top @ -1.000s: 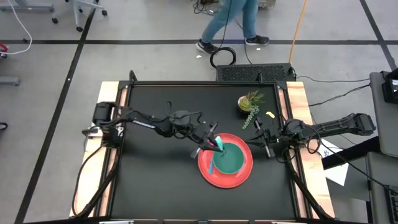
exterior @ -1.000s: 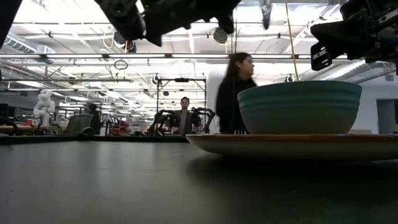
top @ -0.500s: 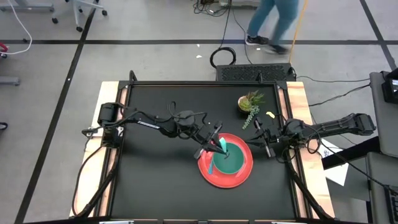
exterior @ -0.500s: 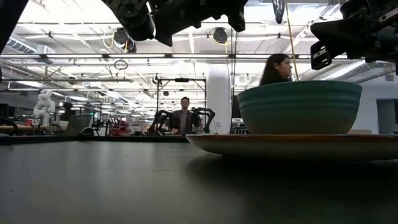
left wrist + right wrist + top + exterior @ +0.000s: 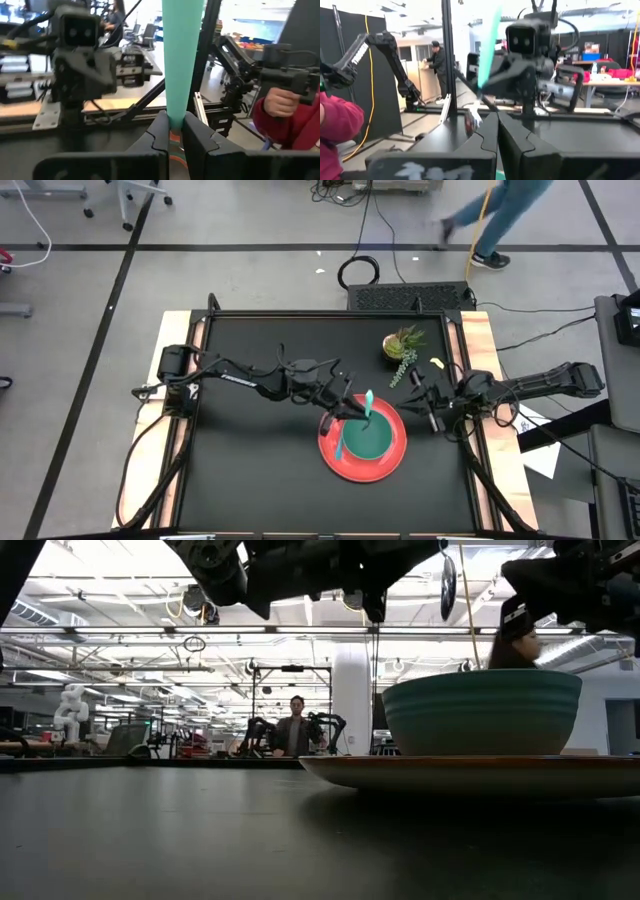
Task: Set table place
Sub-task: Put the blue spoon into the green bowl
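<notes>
So, black table (image 5: 250,460), red plate (image 5: 392,467) sat right of centre with teal bowl (image 5: 372,438) on it, second teal utensil (image 5: 340,445) lay on plate's left side. Left gripper (image 5: 352,412) hung over bowl's rim, fingers clamped on teal handle (image 5: 181,55). Right gripper (image 5: 416,393) waited just right of plate, fingers pressed together. Little potted plant (image 5: 402,343) behind.

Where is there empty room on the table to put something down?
The table's whole left side is bare, from the wood strip to the plate, plus the near edge below the plate. It is crowded on the right: plate, bowl, plant and both tools, left and right.
</notes>
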